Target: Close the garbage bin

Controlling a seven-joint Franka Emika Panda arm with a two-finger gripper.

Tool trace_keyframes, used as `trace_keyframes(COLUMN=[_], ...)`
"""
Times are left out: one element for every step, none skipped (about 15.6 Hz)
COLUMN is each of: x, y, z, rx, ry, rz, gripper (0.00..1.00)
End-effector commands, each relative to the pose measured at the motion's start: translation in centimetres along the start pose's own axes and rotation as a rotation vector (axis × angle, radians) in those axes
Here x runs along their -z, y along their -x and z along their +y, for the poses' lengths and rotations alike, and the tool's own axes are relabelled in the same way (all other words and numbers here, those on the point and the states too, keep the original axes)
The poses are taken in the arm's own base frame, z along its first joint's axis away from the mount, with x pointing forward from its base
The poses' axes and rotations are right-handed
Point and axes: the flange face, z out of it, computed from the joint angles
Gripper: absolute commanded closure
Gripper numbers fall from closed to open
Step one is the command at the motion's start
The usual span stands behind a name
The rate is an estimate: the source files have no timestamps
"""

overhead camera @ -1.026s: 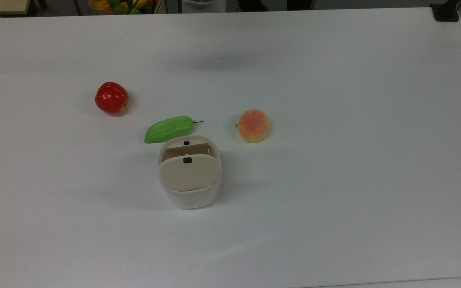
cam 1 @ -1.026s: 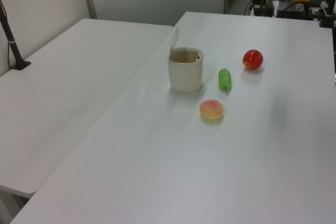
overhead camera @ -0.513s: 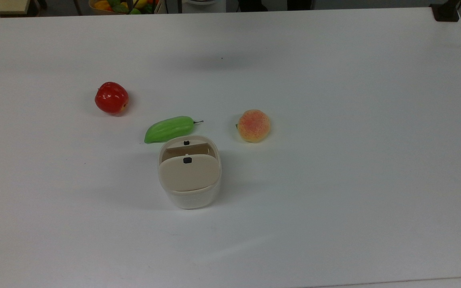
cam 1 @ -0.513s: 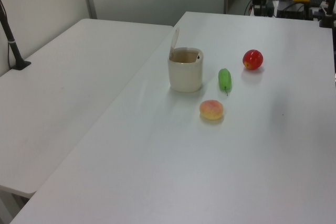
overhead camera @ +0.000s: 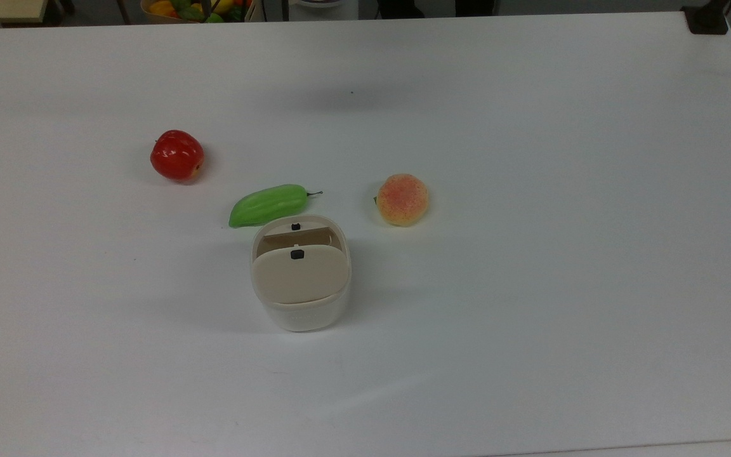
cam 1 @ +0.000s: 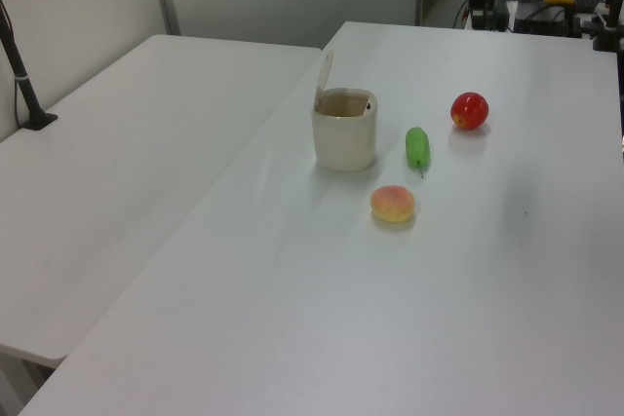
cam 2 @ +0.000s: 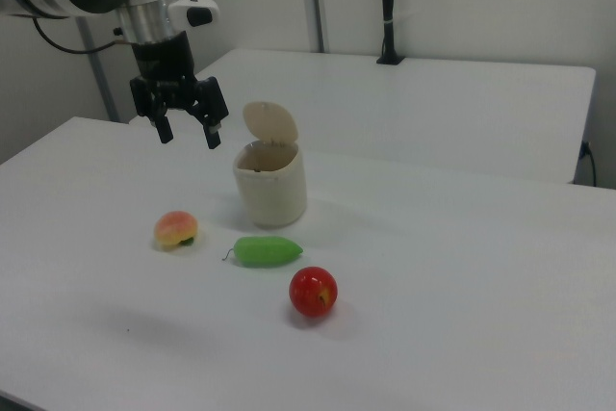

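Near the middle of the white surface [overhead camera: 530,254] stands the garbage bin [overhead camera: 301,298], cream-white, its beige lid [cam 2: 269,123] tipped up on the hinge and the mouth wide open. Look at the right view: the hand [cam 2: 185,135] hangs high in the air well away from the bin, on the right view's left and far above the rim, fingers [cam 2: 211,127] spread apart and pinching nothing, pointing down.

Around the bin, three fruits. A green cucumber-like piece [overhead camera: 268,205] lies just beside the bin's open edge, close to the wall, though whether they touch I cannot tell. A peach [overhead camera: 403,199] sits near the bin on the top view's right, clear of it. A red apple [overhead camera: 177,155] rests well apart, beyond the green piece on the top view's left.

From the left view the lid [cam 1: 323,80] stands nearly upright at the bin's far-left edge, with the green piece [cam 1: 417,148], peach [cam 1: 392,204] and apple [cam 1: 469,110] strung out on the left view's right.
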Motion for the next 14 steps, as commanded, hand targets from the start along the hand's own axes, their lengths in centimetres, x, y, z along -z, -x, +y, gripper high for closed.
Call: trace_keyframes(x=[0.16,0.16,0.14,0.14,0.16,0.18,0.09,0.09,0.10,0.10,0.09,0.09,0.04,-0.10], y=[0.61,0.61,0.62,0.63,0.60,0.58,0.54,0.54,0.53,0.53,0.54,0.53,0.52,0.41], z=[0.01,0.01,0.01,0.10,0.10,0.10,0.10,0.11,0.03,0.01,0.10,0.08,-0.01,-0.35], rx=[0.011,0.011,0.012,0.011,0.012,0.014,0.020,0.022,0.025,0.023,0.022,0.021,0.023,0.031], ry=[0.002,0.002,0.002,0.002,0.002,0.002,0.002,0.003,0.003,0.002,0.002,0.000,0.000,0.000], rz=[-0.010,-0.010,-0.011,-0.011,-0.008,-0.007,-0.008,-0.008,-0.008,-0.008,-0.008,-0.008,-0.008,-0.011], gripper=[0.00,0.00,0.00,0.00,0.00,0.02,0.10,0.25,0.44,0.64,0.79,0.92,1.00,1.00])
